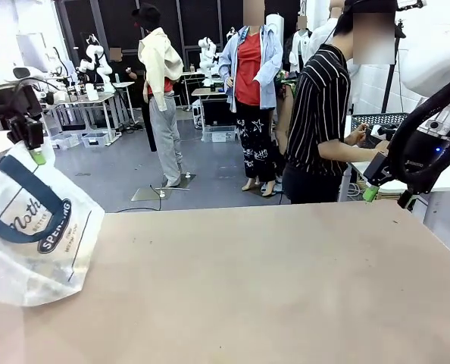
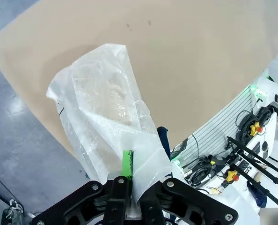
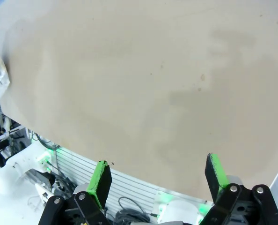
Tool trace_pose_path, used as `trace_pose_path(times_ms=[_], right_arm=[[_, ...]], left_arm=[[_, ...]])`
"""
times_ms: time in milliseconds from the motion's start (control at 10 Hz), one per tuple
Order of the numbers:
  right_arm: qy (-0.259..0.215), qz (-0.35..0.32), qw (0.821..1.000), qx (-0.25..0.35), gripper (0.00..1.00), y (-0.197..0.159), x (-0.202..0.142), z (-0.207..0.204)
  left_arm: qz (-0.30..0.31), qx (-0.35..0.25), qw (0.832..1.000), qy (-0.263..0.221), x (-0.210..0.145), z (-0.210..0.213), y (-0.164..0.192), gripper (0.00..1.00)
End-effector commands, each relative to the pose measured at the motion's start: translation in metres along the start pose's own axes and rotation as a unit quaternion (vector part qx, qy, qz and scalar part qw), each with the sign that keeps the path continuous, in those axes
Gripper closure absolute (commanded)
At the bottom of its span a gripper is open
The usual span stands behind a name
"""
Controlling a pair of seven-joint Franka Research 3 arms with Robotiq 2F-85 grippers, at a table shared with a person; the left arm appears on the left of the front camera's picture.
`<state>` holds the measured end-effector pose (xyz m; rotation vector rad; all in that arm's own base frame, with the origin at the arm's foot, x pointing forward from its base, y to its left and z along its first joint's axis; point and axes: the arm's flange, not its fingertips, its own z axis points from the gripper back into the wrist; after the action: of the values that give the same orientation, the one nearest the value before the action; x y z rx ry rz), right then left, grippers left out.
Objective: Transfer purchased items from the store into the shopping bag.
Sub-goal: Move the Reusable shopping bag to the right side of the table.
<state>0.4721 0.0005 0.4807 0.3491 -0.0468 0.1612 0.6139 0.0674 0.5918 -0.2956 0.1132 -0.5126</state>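
Across the room beyond the tabletop (image 1: pixel 270 280), a grey floor runs back to work tables and white shelving, and people stand about in the middle distance. Nearest of them is a person in a black-and-white striped top (image 1: pixel 320 121) at the far right corner of the tabletop, turned toward a side table, with one hand (image 1: pixel 359 135) raised near a dark lattice basket (image 1: pixel 376 120) that stands there, well apart from the bag. Nothing inside the basket can be made out. On the light brown tabletop, the bag (image 1: pixel 28 227) sits at the left edge, translucent white, with navy strap handles, script lettering and an oval logo on its face. Its top is drawn upward to the left tool (image 1: pixel 34 148), which hangs just above it. From the left wrist, the left tool's fingers are pressed together on a fold of the thin plastic, one green pad (image 2: pixel 127 161) showing against the film while the bag's body spreads below toward the tabletop; a bit of navy handle shows beside the fold. Whatever lies inside the bag is too faint to name. At the right, the right tool (image 1: pixel 384 199) hangs off the tabletop's far right corner, near the person's side. From the right wrist, its two green-padded fingers (image 3: pixel 100 180) stand wide apart with nothing between them, bare tabletop beneath.
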Motion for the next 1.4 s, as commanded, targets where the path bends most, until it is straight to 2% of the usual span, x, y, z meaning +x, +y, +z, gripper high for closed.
trace_pose_path(times_ms=[0,100,300,400,500,600,700,800,900,1000,1100,1300], right_arm=[[0.008,-0.001,1.0,-0.005,0.0,0.001,0.001,0.002],[0.008,-0.001,1.0,-0.005,0.0,0.001,0.001,0.002],[0.008,-0.001,1.0,-0.005,0.0,0.001,0.001,0.002],[0.008,-0.001,1.0,-0.005,0.0,0.001,0.001,0.002],[0.008,-0.001,1.0,-0.005,0.0,0.001,0.001,0.002],[0.008,-0.001,1.0,-0.005,0.0,0.001,0.001,0.002],[0.008,-0.001,1.0,-0.005,0.0,0.001,0.001,0.002],[0.008,-0.001,1.0,-0.005,0.0,0.001,0.001,0.002],[0.008,-0.001,1.0,-0.005,0.0,0.001,0.001,0.002],[0.008,-0.001,1.0,-0.005,0.0,0.001,0.001,0.002],[0.008,-0.001,1.0,-0.005,0.0,0.001,0.001,0.002],[0.008,-0.001,1.0,-0.005,0.0,0.001,0.001,0.002]], left_arm=[[0.003,-0.004,1.0,0.016,-0.004,0.005,0.001,1.0],[0.006,-0.001,1.0,0.017,0.001,0.004,0.004,0.86],[0.017,-0.003,1.0,0.014,0.009,0.005,0.006,0.47],[0.032,-0.006,0.999,-0.002,0.01,0.009,0.004,0.31],[0.027,0.017,0.998,-0.06,0.008,0.021,-0.006,0.2],[0.026,0.053,0.995,-0.08,0.008,0.027,-0.022,0.2],[0.0,0.116,0.987,-0.113,0.014,0.037,-0.06,0.2],[-0.017,0.142,0.981,-0.132,0.02,0.043,-0.086,0.2],[-0.051,0.164,0.978,-0.122,0.034,0.042,-0.115,0.2],[-0.093,0.161,0.975,-0.118,0.055,0.033,-0.141,0.2],[-0.109,0.146,0.977,-0.114,0.087,0.017,-0.158,0.2],[-0.16,0.09,0.974,-0.133,0.15,-0.03,-0.181,0.2]])
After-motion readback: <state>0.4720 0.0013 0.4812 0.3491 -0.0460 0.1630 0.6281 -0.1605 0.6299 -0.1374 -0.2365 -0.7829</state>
